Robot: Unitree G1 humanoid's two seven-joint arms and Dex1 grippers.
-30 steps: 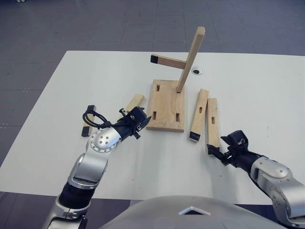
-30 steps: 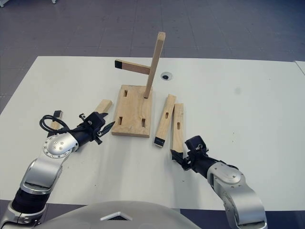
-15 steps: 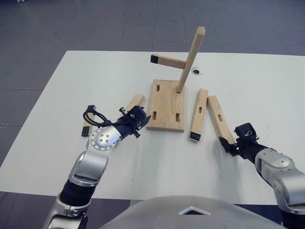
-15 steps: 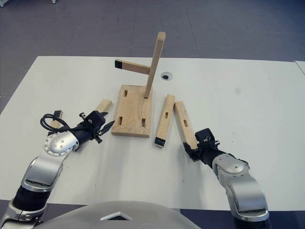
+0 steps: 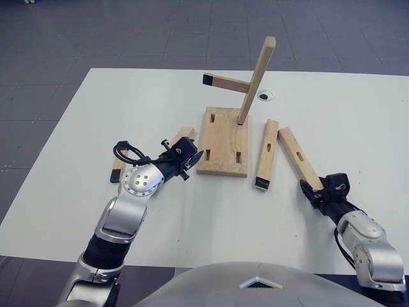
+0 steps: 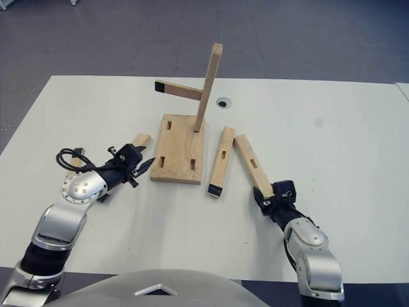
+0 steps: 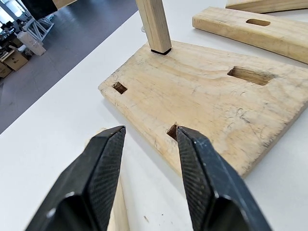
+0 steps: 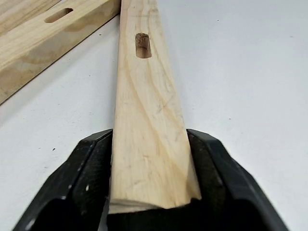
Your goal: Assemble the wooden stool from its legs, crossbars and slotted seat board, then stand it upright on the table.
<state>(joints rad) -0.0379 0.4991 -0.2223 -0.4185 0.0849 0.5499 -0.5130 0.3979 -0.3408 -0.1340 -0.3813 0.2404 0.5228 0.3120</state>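
The slotted seat board [image 5: 222,141] lies flat mid-table. One leg [image 5: 256,78] stands upright in its far right slot, and a black-tipped crossbar [image 5: 225,82] sticks out from it to the left. My left gripper [image 5: 192,160] is open just off the board's near left corner [image 7: 207,101], with its fingers [image 7: 103,168] above the table. My right gripper [image 5: 314,192] is shut on the near end of a slotted leg [image 8: 144,110], which lies diagonally [image 5: 295,157]. Another slotted leg [image 5: 267,152] lies between that leg and the board.
A leg lies partly hidden under my left gripper, and a dark-tipped piece [image 5: 117,169] lies farther left. A round cable hole [image 5: 264,95] sits behind the board. Bare table stretches to the far right and along the near edge.
My right gripper closed on the near end of the right-hand leg and swung it rightward, so the leg now lies diagonally. The left gripper edged slightly toward the board.
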